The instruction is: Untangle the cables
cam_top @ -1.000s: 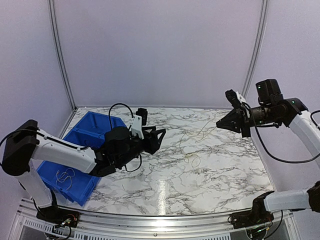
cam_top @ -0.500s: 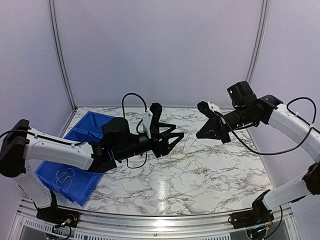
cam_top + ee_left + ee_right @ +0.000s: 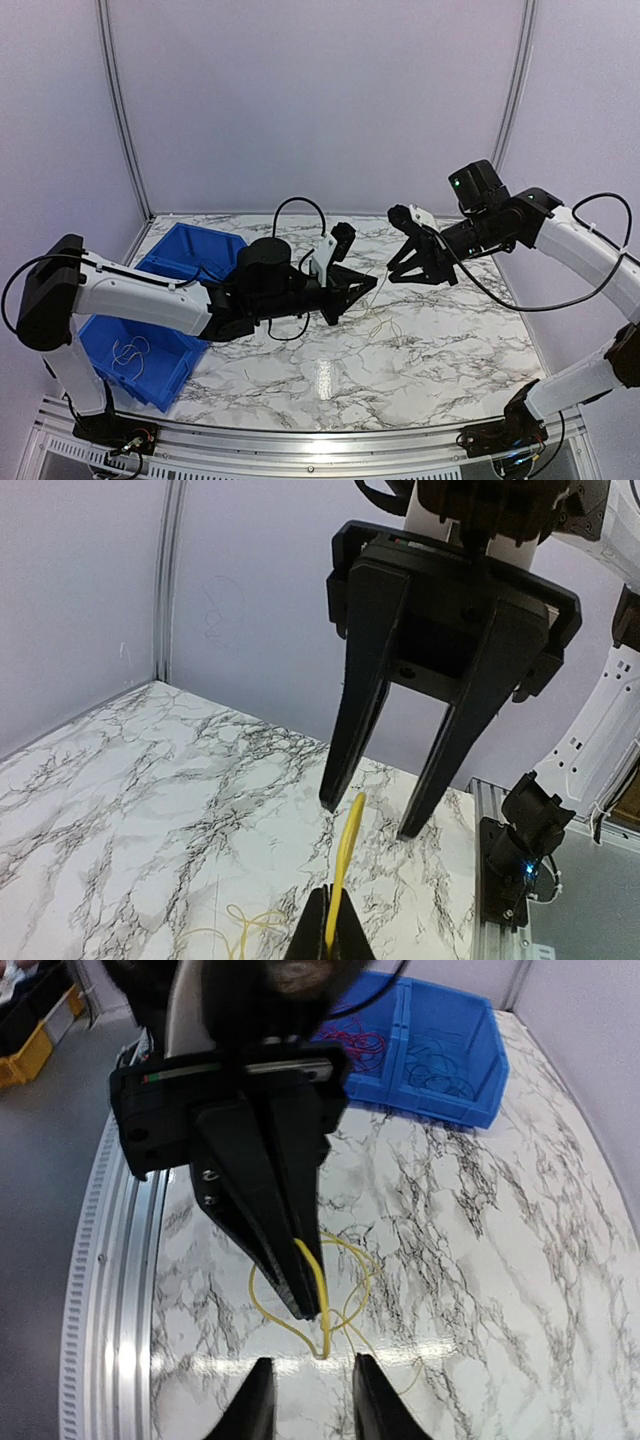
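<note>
L arm: left end effector (image 3: 366, 288) pressed together, pinching a yellow cable (image 3: 344, 852). A short free end sticks out past the tips. The rest drops to loose loops (image 3: 300, 1312) on the bench (image 3: 460, 340), mid-bench, right under both tools.

R arm: right end effector (image 3: 398, 262) spread, holding nothing, facing the left one tip to tip, near but apart. From L wrist cam the free end lines up w/ the gap between the R fingers (image 3: 362, 680), nearer one finger than the other. Depth can't be told.

Blue bin (image 3: 165, 275) at left of bench holds other cables, red + dark (image 3: 400, 1045), well apart from this strand.

Read: looks like a handover of the strand from R to L, so L can carry it off. To do it well:
- open R and back it off from the strand
- keep L pinch firm as R lets go
- then separate slow, watching loops for a snag
- thin wire, easy to miss or slip
</note>
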Robot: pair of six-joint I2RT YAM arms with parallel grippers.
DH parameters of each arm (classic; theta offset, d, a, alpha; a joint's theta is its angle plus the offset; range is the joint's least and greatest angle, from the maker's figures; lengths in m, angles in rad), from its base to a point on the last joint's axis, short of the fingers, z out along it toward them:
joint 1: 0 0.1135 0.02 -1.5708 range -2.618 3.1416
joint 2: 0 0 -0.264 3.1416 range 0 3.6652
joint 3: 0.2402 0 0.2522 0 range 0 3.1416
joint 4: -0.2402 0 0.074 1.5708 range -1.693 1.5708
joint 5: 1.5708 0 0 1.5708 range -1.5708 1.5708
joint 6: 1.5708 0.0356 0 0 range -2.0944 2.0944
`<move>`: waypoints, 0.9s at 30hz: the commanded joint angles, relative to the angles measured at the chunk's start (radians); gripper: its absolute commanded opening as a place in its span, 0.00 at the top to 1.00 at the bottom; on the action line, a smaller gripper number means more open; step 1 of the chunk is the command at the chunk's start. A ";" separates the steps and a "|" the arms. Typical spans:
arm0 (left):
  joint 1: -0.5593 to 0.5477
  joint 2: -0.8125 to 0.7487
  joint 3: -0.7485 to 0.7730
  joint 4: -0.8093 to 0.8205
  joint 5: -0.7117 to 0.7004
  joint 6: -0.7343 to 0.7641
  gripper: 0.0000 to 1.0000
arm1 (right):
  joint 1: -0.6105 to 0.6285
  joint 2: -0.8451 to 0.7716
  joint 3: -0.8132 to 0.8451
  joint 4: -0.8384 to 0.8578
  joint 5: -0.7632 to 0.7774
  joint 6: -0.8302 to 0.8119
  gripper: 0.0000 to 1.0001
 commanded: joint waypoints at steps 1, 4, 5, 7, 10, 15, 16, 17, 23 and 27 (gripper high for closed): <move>-0.005 -0.173 -0.046 -0.093 -0.108 0.019 1.00 | -0.014 -0.053 -0.053 0.069 0.035 0.001 0.58; -0.005 -0.310 -0.039 -0.270 -0.202 0.053 1.00 | -0.070 -0.091 -0.140 0.163 0.008 0.013 0.47; -0.005 -0.360 -0.028 -0.342 -0.231 0.066 1.00 | -0.092 -0.098 -0.168 0.192 0.004 0.016 0.46; -0.005 -0.451 0.009 -0.495 -0.305 0.091 1.00 | -0.116 -0.099 -0.225 0.246 0.002 0.024 0.45; -0.005 -0.582 0.085 -0.751 -0.429 0.114 1.00 | -0.128 -0.073 -0.322 0.361 0.021 0.068 0.45; -0.005 -0.782 0.155 -0.974 -0.569 0.116 1.00 | -0.129 0.015 -0.347 0.352 0.122 0.053 0.45; -0.005 -0.818 0.165 -1.007 -0.596 0.115 1.00 | -0.130 0.022 -0.355 0.358 0.125 0.051 0.44; -0.005 -0.852 0.174 -1.041 -0.626 0.114 1.00 | -0.129 0.026 -0.364 0.364 0.129 0.049 0.44; -0.005 -1.004 0.247 -1.207 -0.787 0.116 1.00 | -0.127 0.050 -0.376 0.372 0.161 0.041 0.44; -0.005 -1.077 0.256 -1.279 -0.898 0.134 1.00 | -0.128 0.071 -0.378 0.366 0.180 0.035 0.44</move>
